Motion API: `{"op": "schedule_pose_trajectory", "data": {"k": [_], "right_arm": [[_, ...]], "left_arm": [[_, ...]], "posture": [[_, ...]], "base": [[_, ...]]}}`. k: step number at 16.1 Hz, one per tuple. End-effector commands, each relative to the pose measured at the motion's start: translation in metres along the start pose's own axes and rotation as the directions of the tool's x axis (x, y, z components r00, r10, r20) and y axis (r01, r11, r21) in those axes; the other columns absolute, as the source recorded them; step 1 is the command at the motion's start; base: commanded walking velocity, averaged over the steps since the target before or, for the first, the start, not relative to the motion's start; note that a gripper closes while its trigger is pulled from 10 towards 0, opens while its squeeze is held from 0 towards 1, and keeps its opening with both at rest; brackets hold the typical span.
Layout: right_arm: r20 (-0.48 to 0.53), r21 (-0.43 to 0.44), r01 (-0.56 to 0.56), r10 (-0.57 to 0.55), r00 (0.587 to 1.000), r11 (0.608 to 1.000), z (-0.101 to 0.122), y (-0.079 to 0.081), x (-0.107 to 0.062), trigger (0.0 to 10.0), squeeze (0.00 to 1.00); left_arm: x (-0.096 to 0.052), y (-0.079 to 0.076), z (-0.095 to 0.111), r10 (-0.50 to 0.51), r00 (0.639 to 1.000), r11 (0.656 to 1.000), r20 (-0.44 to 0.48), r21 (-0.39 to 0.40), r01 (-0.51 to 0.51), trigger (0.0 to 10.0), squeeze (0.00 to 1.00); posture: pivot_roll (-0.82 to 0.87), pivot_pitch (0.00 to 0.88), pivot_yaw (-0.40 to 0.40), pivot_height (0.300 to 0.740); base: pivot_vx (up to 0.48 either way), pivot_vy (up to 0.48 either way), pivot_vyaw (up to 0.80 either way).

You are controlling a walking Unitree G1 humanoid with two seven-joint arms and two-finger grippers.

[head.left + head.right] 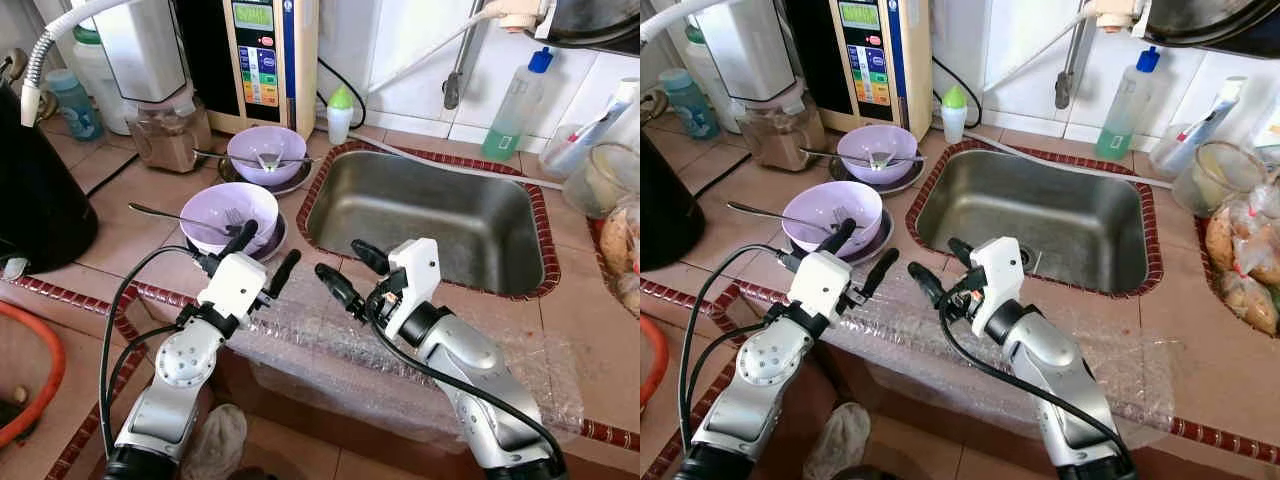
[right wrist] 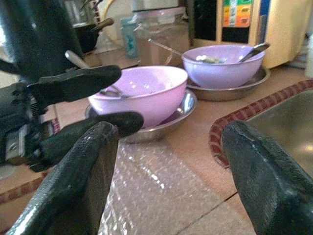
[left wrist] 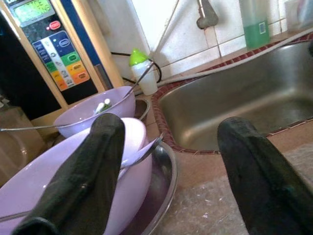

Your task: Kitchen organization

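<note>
I could bump the near bowl and tip it off its metal plate, since a spoon sticks out and my left claw is close. That bowl sits just beyond it, to the left. My right claw is near the sink. Both claws are apart and hold nothing.

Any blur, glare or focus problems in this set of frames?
Both eye views are sharp and evenly lit, with sheen on the sink and bubble wrap. Left wrist view: open left gripper fingers soft, near purple bowl hazy. Right wrist view: right gripper fingers blurred, bowls fairly clear.
</note>
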State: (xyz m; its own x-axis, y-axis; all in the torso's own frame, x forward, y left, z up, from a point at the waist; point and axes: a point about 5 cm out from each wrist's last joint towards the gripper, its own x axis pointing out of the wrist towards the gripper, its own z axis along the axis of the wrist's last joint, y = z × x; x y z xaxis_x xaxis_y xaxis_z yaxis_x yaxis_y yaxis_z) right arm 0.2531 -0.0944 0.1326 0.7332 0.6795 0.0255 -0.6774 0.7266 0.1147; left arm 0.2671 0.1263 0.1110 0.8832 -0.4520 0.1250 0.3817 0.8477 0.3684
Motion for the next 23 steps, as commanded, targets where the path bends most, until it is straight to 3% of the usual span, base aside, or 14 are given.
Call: {"op": "schedule_pose_trajectory", "data": {"k": [1,13,14,15,23], "right_arm": [[-0.002,-0.002,-0.021,0.021,1.0,1.0,0.003,0.002,-0.003,10.0,0.0],[-0.01,-0.038,-0.031,0.03,0.999,0.999,0.003,0.002,-0.003,10.0,0.0],[-0.011,-0.038,-0.033,0.033,0.999,0.999,0.003,0.003,-0.002,10.0,0.0],[-0.01,-0.038,-0.037,0.037,0.999,0.999,0.003,0.004,-0.002,10.0,0.0],[-0.013,-0.054,-0.026,0.025,1.0,0.998,0.002,0.009,-0.005,10.0,0.0]], "left_arm": [[0.003,0.001,0.0,-0.004,1.0,1.0,0.008,0.013,0.004,0.0,0.0],[0.007,0.003,-0.006,-0.003,1.0,1.0,0.021,0.025,0.003,0.0,0.0],[0.008,0.003,-0.006,-0.009,1.0,0.999,0.023,0.041,0.008,1.8,0.0],[0.009,0.002,-0.006,-0.012,1.0,0.999,0.025,0.052,0.011,10.0,0.0],[0.025,0.008,-0.004,-0.007,0.999,0.995,0.048,0.099,0.003,10.0,0.0]], "posture": [[-0.01,0.0,0.018,0.74],[-0.01,0.0,0.026,0.74],[-0.01,0.0,0.026,0.74],[-0.01,0.0,0.026,0.74],[-0.03,0.0,0.039,0.74]], "base": [[0.0,0.0,0.0],[0.0,0.0,0.13],[0.0,0.0,0.0],[0.0,0.0,0.0],[0.0,0.0,0.0]]}}
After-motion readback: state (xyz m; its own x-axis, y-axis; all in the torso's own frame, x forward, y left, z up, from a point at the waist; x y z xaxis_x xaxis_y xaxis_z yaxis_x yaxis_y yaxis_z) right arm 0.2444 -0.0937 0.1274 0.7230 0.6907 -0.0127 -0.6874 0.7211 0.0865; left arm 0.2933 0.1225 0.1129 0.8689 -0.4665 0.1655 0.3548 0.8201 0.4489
